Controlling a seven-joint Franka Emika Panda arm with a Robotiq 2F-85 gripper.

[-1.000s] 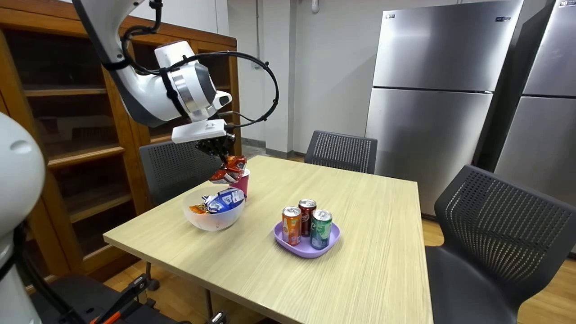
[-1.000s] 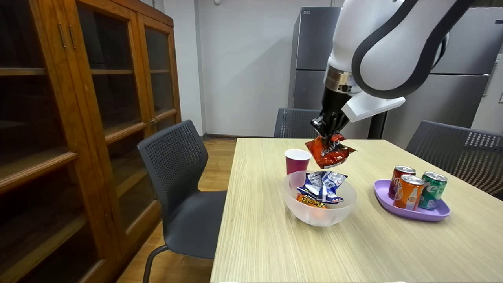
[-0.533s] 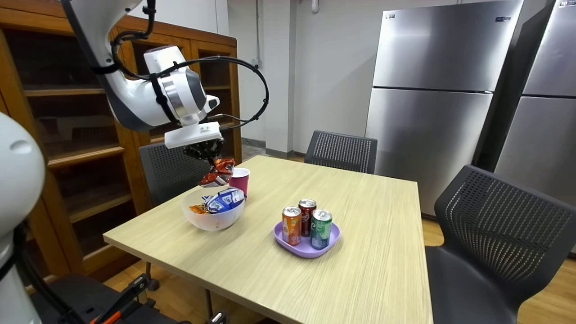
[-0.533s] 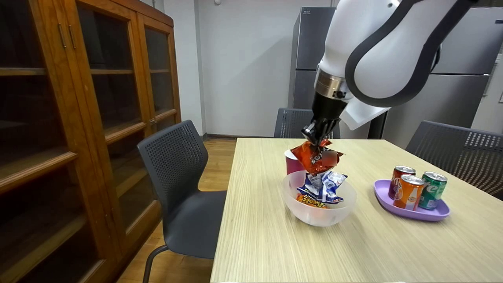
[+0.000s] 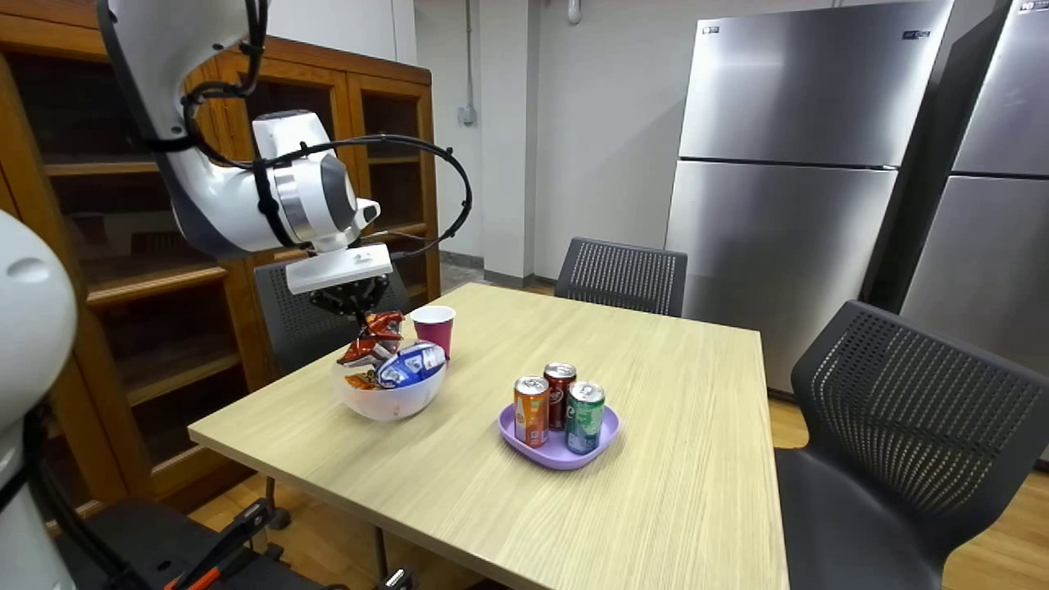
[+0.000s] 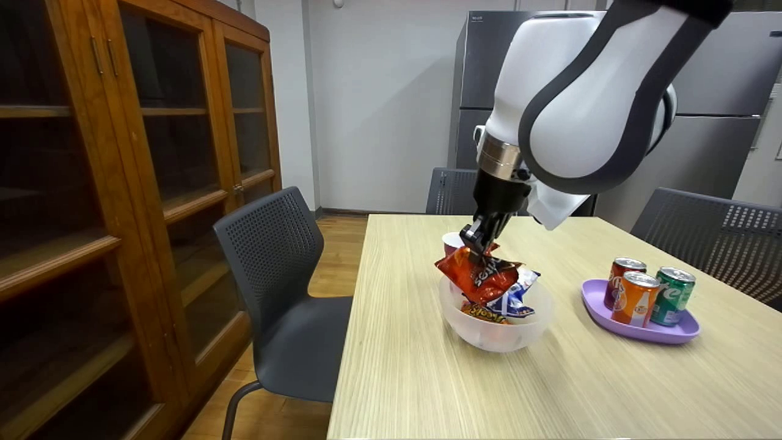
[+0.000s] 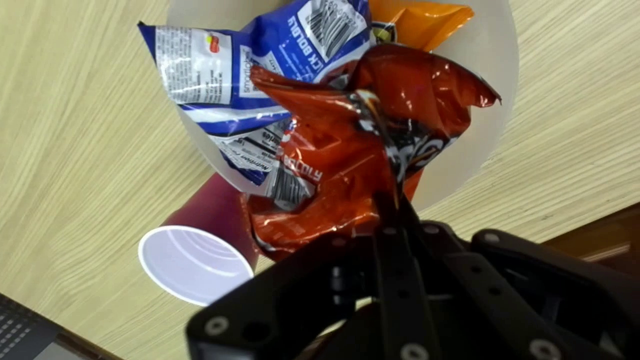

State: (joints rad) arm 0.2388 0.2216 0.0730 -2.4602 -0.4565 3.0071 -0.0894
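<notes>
Over the last second the red snack bag (image 7: pixel 345 185) descends from clear above the bowl (image 6: pixel 498 339) to about rim level. In both exterior views it now overlaps the contents of the bowl. For the work in hand, this appears to place the bag in position over the bowl, though it is not released. Whether its underside bears on the contents cannot be determined. The gripper (image 7: pixel 393 200) has its jaws pressed together on a fold of the bag, with no visible gap.

The red snack bag is thin, glossy film with pointed corners and black-and-white lettering, crumpled around the grip; it is likely to flex readily. The blue bag (image 7: pixel 280 50) in the bowl is similar shiny film with printed white panels; one corner projects past the rim in the wrist view. The orange packet (image 7: pixel 425 25) beside it is smooth and partly hidden. The bowl is round, frosted and translucent. The cup (image 7: pixel 215 220), just beside the bowl, is tapered, maroon outside and white inside. The table (image 5: pixel 672 459) shows pale, straight grain. Well apart from the bowl, a purple tray (image 5: pixel 559 461) with rounded corners carries three upright metal cylinders: an orange can (image 5: pixel 531 412), a dark red can (image 5: pixel 560 389) and a green can (image 5: pixel 584 419).
</notes>
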